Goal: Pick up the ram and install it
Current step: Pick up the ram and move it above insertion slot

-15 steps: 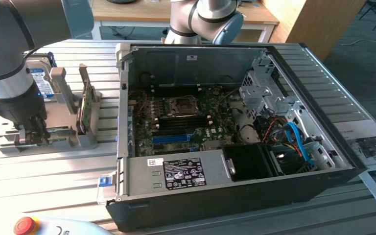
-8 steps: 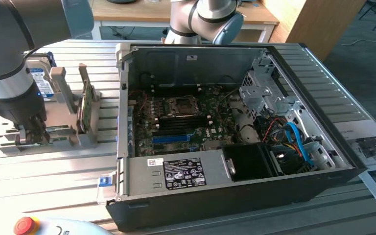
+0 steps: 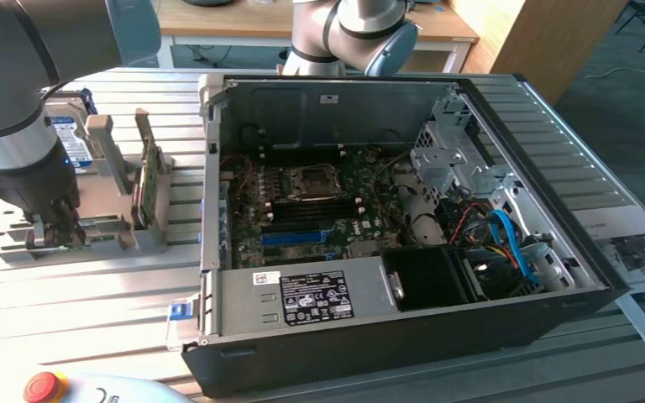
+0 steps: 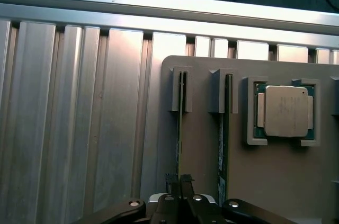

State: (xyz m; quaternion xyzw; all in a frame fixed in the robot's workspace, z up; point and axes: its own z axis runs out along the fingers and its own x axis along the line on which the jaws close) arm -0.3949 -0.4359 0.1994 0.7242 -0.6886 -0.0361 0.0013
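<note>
Starting with the exterior view, you see one arm with its hand (image 3: 51, 231) lowered into one grey holder (image 3: 115, 225) on the ribbed metal surface (image 3: 76, 302), at the exterior view's left of one open computer case (image 3: 412, 353). The holder carries one green card (image 3: 144, 180) standing on edge, and one drive with a blue label (image 3: 65, 138) stands near it. Inside the case you find one motherboard (image 3: 312, 197) with one blue slot strip (image 3: 300, 238), one power supply (image 3: 306, 298) along the near wall and one blue cable (image 3: 511, 243). One red button (image 3: 40, 386) sits at the near edge, and printed sheets (image 3: 642, 256) lie at the exterior view's right of the case.

Turning to the wrist view, you count two thin sticks standing edge-on in two slots of the holder (image 4: 201, 155), just beside each other. The ram (image 4: 180, 123) sits in the slot at the hand (image 4: 180, 182), whose two fingers are pinched in on its edge, one on each side. The second stick (image 4: 225, 128), with a pale label, stands free in the neighbouring slot. One square processor (image 4: 286, 112) lies flat in its own recess beside them.
</note>
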